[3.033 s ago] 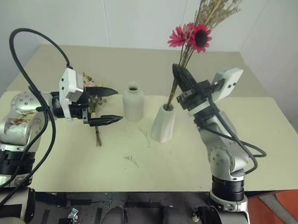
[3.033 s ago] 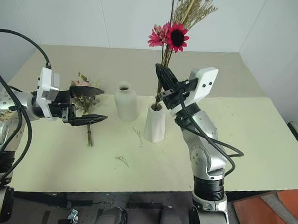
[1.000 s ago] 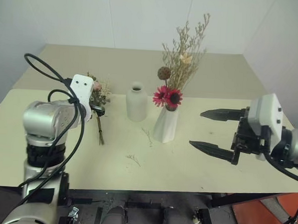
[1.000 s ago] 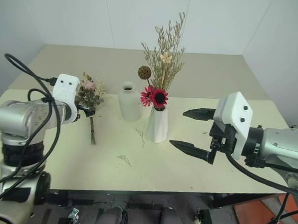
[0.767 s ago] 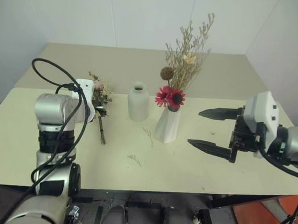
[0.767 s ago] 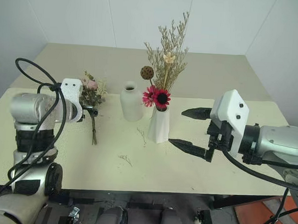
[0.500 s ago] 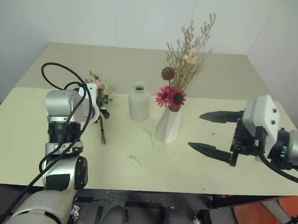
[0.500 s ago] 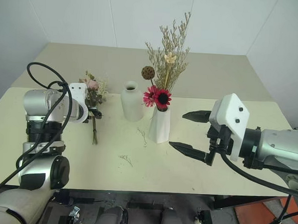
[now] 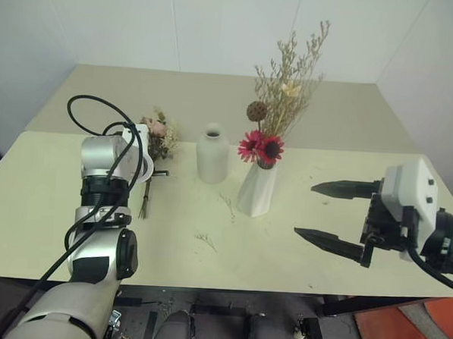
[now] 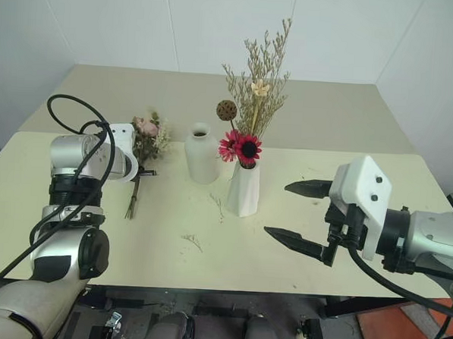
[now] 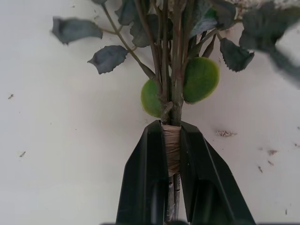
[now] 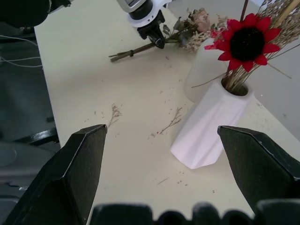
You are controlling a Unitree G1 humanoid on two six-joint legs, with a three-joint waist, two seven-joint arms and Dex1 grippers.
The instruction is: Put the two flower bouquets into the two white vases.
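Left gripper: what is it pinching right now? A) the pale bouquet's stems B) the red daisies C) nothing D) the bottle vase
A: the left gripper is shut on the taped stems of the pale bouquet, which lies on the table.

The left pincer (image 11: 172, 187) holds the pale bouquet's (image 11: 173, 70) taped stems between its fingers, and that bouquet's blooms run off the frame at twelve o'clock, blurred toward one o'clock. Behind the red bouquet (image 12: 247, 43), the bottle vase (image 12: 199, 75) is largely covered; its neck cannot be made out there
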